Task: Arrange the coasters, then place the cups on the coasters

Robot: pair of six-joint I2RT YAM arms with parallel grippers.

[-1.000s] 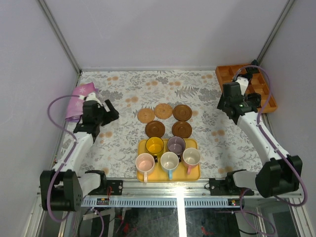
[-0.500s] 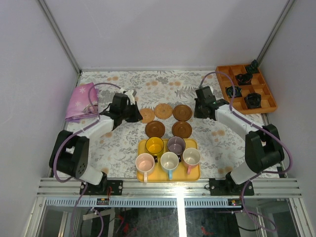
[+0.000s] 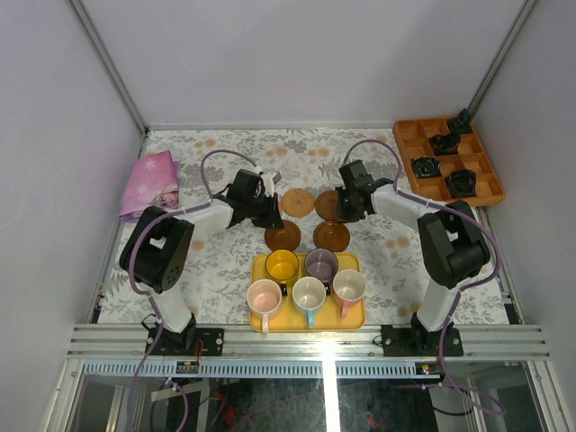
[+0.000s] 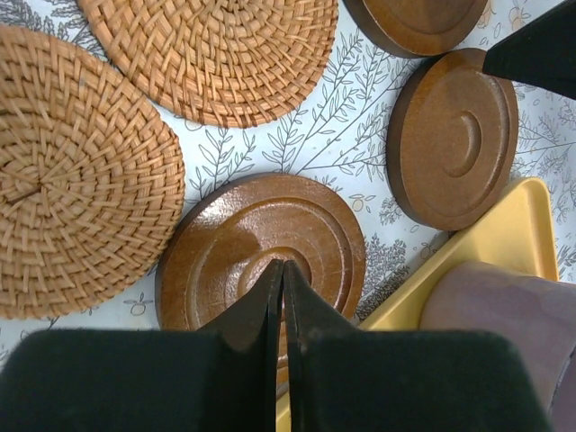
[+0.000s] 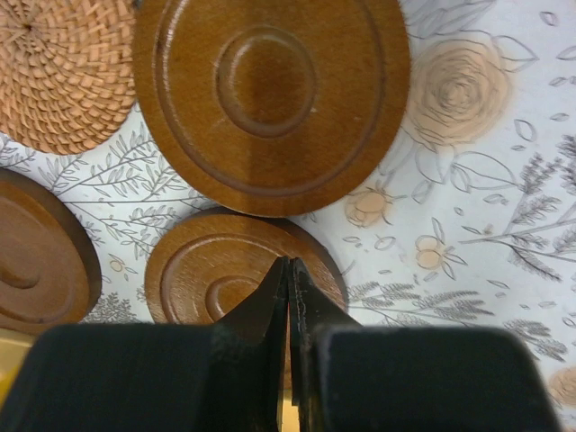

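**Both claws shut over the dark coasters**

Our left claw (image 4: 283,270) is fully closed: its fingers (image 4: 252,333) meet flat along their length and grip nothing. Its tips lie over a dark coaster (image 4: 243,243); we cannot tell whether they touch it. Left of the tips lies a woven coaster (image 4: 76,180), and beyond them a second woven coaster (image 4: 216,54). To the claw's right is a corner of the yellow tray (image 4: 504,243).

Our right claw (image 5: 288,265) is closed in the same way and empty, its tips over a second dark coaster (image 5: 207,270); here too we cannot tell whether they touch. Straight beyond the tips lies a third dark coaster (image 5: 270,99), touching the second.

From above, the two claws sit near each other over the coasters on the desk (image 3: 405,261). The five cups (image 3: 309,293) all stand in the tray, on the near side of both claws, toward the arm bases.
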